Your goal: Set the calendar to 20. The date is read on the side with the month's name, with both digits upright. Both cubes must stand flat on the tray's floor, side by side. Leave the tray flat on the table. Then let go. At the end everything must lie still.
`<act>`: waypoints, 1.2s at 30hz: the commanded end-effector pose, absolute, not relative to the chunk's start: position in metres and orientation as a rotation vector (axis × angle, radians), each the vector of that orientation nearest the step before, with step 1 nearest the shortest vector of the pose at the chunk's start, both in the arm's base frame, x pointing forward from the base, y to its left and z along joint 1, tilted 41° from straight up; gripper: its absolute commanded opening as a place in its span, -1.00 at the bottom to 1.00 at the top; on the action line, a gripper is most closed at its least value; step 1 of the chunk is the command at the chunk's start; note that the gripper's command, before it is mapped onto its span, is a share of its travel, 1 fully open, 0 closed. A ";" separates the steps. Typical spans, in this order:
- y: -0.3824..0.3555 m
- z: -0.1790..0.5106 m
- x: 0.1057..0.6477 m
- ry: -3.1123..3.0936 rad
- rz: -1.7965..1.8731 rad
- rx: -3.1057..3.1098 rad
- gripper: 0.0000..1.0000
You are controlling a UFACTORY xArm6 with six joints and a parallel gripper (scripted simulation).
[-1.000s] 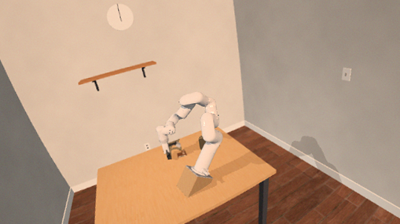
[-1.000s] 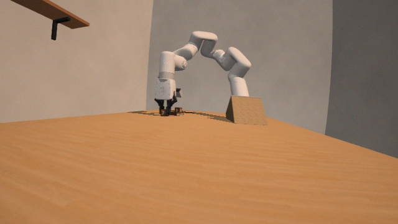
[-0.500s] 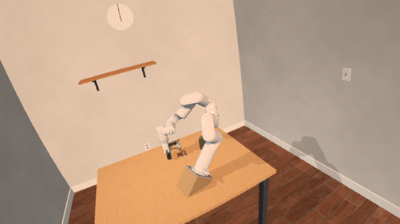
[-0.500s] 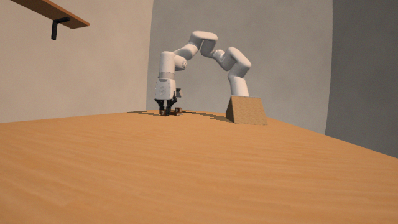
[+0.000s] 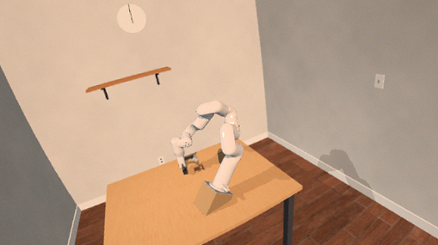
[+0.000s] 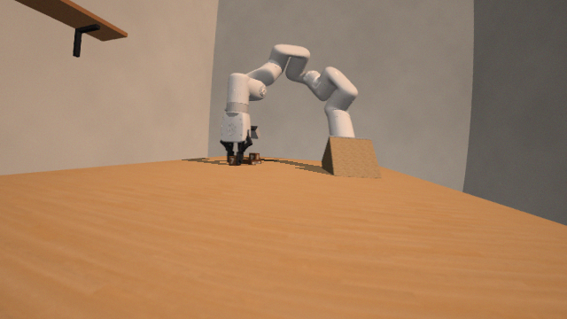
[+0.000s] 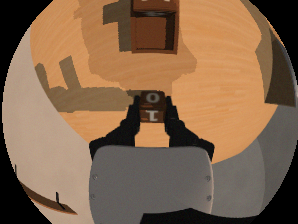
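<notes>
The black two-fingered hand [image 5: 184, 171] [image 6: 235, 161] [image 7: 152, 103] is pinching a small, dark-brown, numbered cube [image 6: 232, 160] [image 7: 152, 106] by opposite sides; probably light and rigid, it is favouring centred pads.

At the upper left of the top view I see a round pale clock [image 5: 131, 18]; below it, a brown wooden shelf [image 5: 128, 79] [image 6: 66, 16] on black brackets. A white wall switch plate [image 5: 379, 81] sits at my frame's right.

Tray cropped, date unread

In the wrist view, the frame's top edge cuts off the tray [image 7: 133, 37]; near the bench's far edge, the top view blurs the digits.
</notes>
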State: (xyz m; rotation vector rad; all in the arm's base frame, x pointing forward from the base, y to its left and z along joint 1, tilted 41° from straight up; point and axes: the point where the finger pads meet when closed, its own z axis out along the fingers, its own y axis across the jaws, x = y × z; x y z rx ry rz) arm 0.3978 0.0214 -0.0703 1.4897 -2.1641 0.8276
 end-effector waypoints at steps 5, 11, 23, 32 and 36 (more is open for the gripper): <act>0.024 -0.067 0.399 -2.166 0.829 1.492 -0.43; 0.043 -0.046 0.398 -2.166 0.829 1.492 -0.43; 0.086 0.003 0.397 -2.166 0.829 1.492 -0.43; 0.088 0.006 0.397 -2.166 0.829 1.492 -0.43; 0.084 0.011 0.395 -2.167 0.829 1.492 -0.43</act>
